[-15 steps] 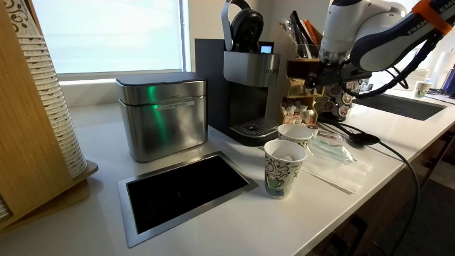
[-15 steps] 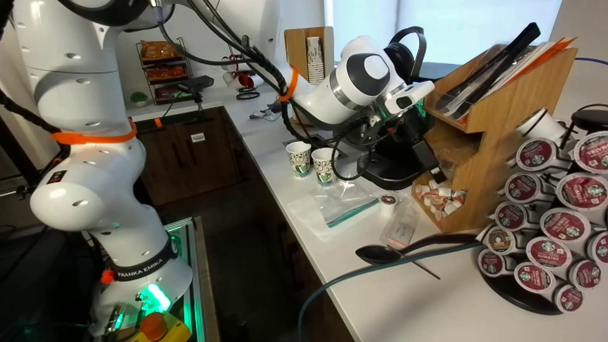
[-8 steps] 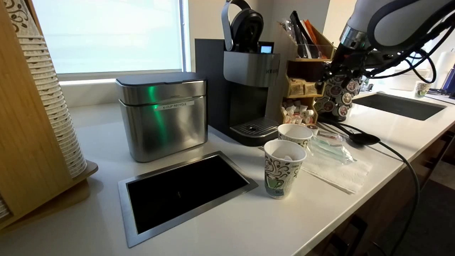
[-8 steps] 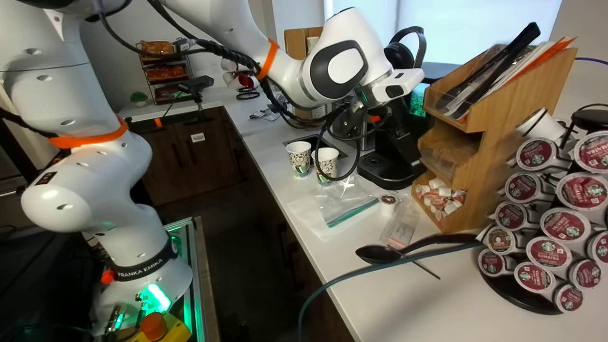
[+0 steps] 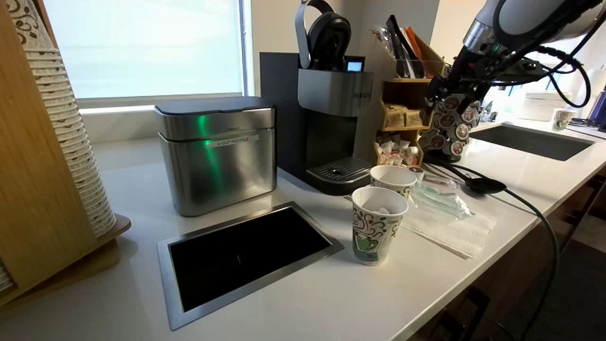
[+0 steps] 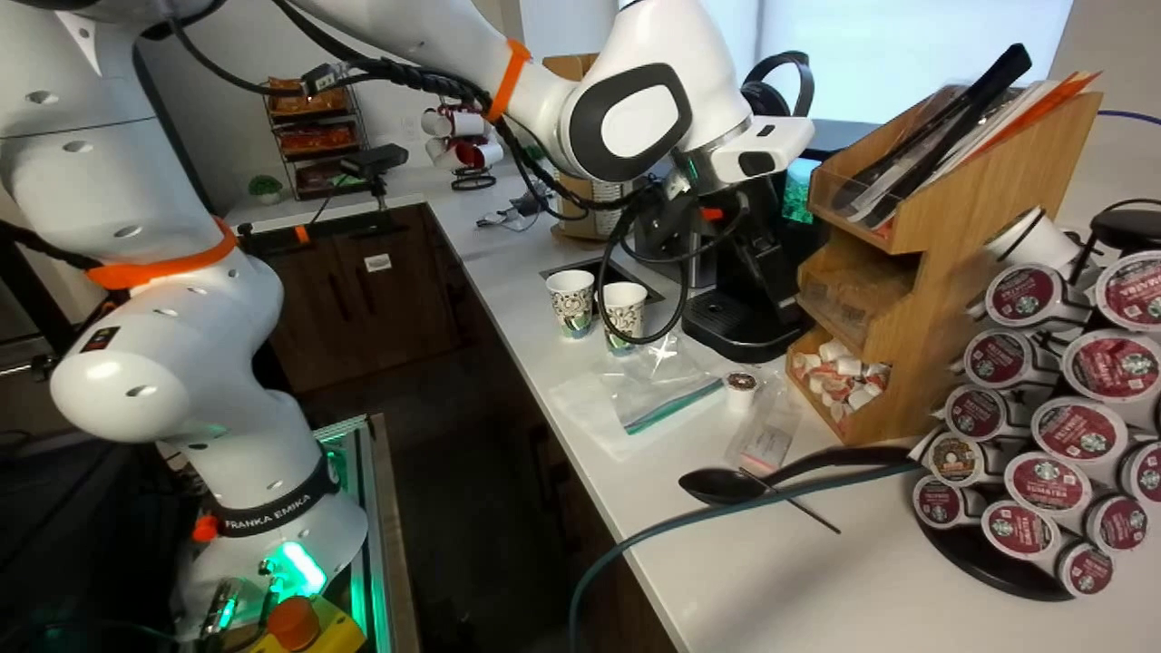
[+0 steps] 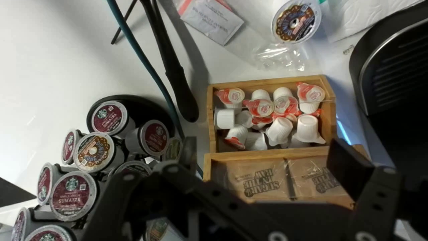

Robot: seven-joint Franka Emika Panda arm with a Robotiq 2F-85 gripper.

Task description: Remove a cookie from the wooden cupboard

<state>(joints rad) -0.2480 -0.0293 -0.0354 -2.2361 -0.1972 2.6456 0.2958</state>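
Wooden cupboard [image 6: 954, 249] stands on the white bench [image 6: 780, 589] at the upper right of the frame in an exterior view, its 3 tiers facing the frame's left. In the wrist view its bottom tier [image 7: 264, 82], at centre, holds a heap of creamer cups [image 7: 279, 130]; the middle tier [image 7: 281, 153], lower centre, holds brown packets [image 7: 259, 179] printed "Sugar in the Raw". No cookie can be picked out in any view, so I cannot say where it lies; perhaps the packets are what is meant.

The jaws stand wide apart across the lower half of the wrist view, 1 side near the middle and 1 toward the right, gripping nothing that shows. The packets show in the gap between them; whether the jaws touch the wood I cannot tell, as in an exterior view they sit dark against the black coffee machine [image 6: 730, 319].

The step in hand looks like the approach, lined up on the middle tier, with the removal not yet done. The next move, I judge, calls for taking the spread jaws into that tier, above what looks like a clear pane [image 6: 836, 307] along its front, then closing on 1 packet and drawing it straight back out. A swing toward the lower left of the wrist view would risk the coffee pods [image 7: 73, 195] there.
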